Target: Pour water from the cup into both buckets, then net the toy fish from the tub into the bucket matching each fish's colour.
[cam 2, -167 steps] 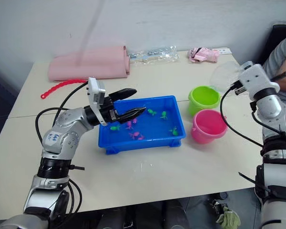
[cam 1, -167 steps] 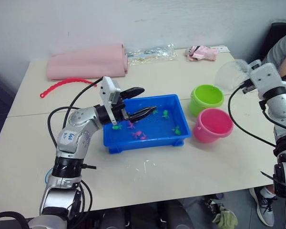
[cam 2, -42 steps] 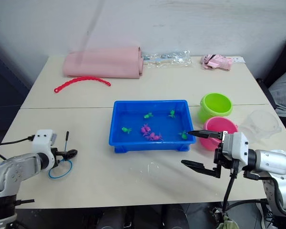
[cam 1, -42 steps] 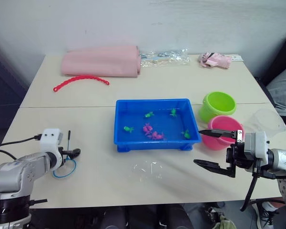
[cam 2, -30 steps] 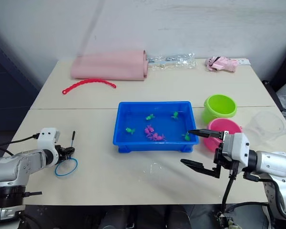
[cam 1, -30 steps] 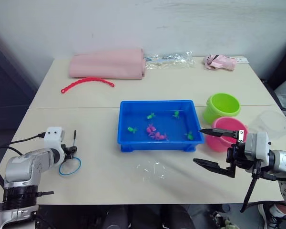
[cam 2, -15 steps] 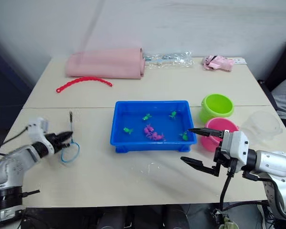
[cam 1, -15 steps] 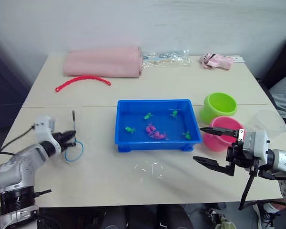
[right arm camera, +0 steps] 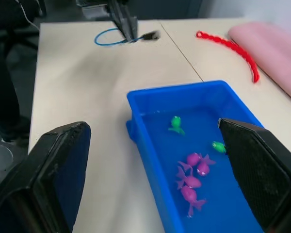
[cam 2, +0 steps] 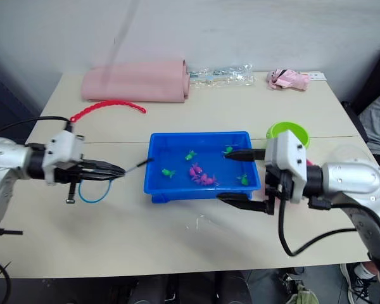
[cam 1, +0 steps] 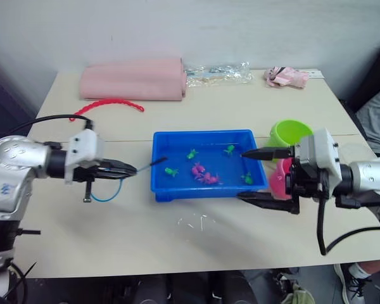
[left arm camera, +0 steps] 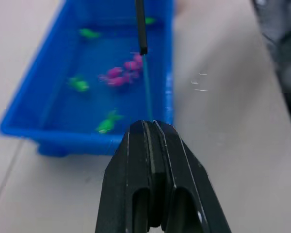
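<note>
Your left gripper (cam 1: 128, 169) is clamped on the small blue-rimmed net (cam 1: 104, 193); your right gripper (cam 1: 256, 175) is spread wide.
The net's thin stick points at the shallow blue rectangular tub (cam 1: 208, 188) mid-frame, hoop hanging left. Tiny green and pink toy fish (cam 1: 199, 172) lie inside. Lime green pail (cam 1: 285, 131) and pink pail (cam 1: 278, 185) sit right of it.

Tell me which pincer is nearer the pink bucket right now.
Right. The right pincer hangs open just beside the pink bucket, which its arm partly hides. The left pincer, shut on the net, sits just left of the tub.
</note>
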